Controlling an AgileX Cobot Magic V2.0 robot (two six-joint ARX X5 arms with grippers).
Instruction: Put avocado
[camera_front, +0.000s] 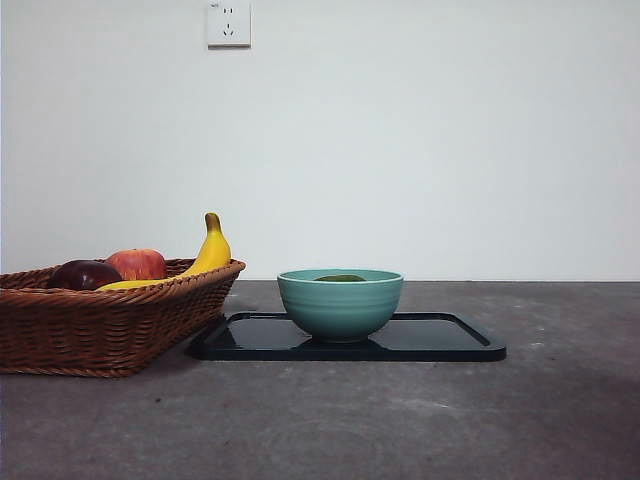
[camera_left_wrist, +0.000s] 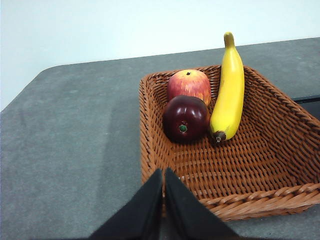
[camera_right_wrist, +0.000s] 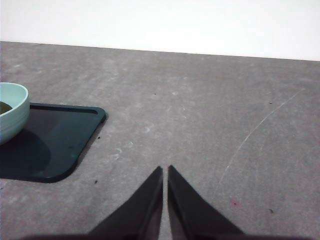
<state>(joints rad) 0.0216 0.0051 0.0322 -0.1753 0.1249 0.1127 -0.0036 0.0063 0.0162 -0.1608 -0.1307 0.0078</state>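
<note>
Your avocado (camera_front: 340, 278) already lies inside the teal bowl (camera_front: 340, 303), with only a dark green sliver showing above the rim in the front view, so you cannot read its long axis from here. The bowl stands on the black tray (camera_front: 450, 345), about in the tray's middle, and the wicker basket (camera_front: 100, 325) sits just beside one end. The basket holds only a red apple (camera_left_wrist: 189, 85), a dark maroon fruit (camera_left_wrist: 185, 118) and a banana (camera_left_wrist: 229, 90), bunched at one side of it. Your left gripper (camera_left_wrist: 163, 172) hangs over the basket's near rim with its jaws pressed together and nothing between them; the bowl is out of its view. Your right gripper (camera_right_wrist: 165, 170) is likewise closed and empty above bare tabletop (camera_right_wrist: 200, 110), off the tray's rounded corner, with the bowl's edge and a bit of green inside it visible at the side of its view. Neither arm shows in the front view, so both seem to wait. If the fruit belongs in the bowl, the placing looks done; if you must reach it again, the right arm seems to have the clearer line to it.
</note>
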